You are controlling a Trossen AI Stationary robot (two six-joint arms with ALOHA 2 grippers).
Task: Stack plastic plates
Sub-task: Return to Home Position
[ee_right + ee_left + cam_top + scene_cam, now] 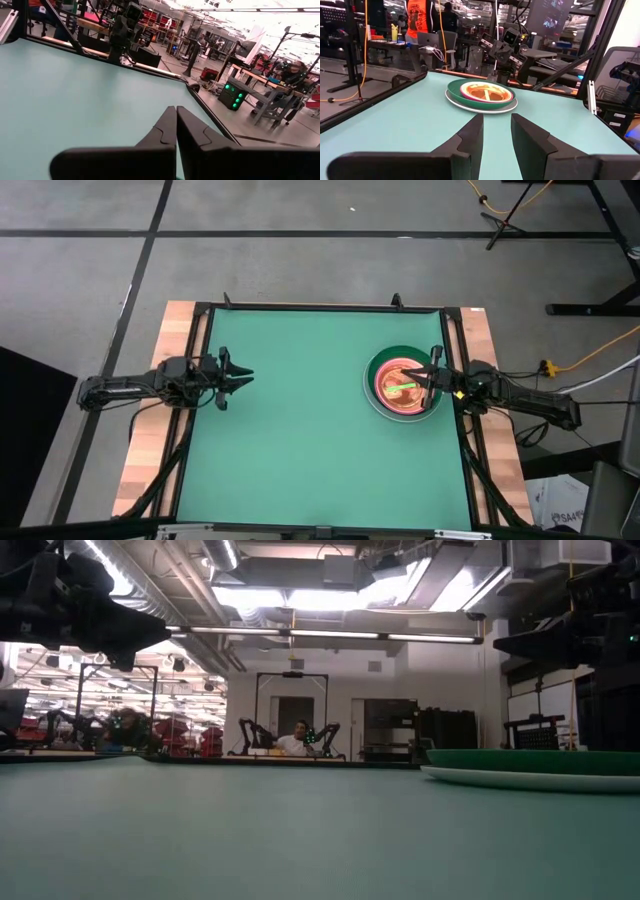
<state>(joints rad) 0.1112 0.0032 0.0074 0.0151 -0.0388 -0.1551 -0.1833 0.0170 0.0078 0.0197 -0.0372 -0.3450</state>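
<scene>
The plastic plates sit in one stack (403,383) on the right half of the green table. A pale plate (470,106) is at the bottom, then a dark green one (456,90), a pink rim, and an orange one with centre bars (487,93) on top. The low view shows the stack (530,766) flat on the table. My right gripper (432,375) hangs shut above the stack's right side, well clear of it (560,640). My left gripper (245,375) waits over the table's left part, fingers apart (497,135), pointing at the stack.
The green mat (300,430) is bordered by a black frame rail (320,307) and wooden side strips (150,450). Beyond the table's far edge are other workstations and a seated person (297,743).
</scene>
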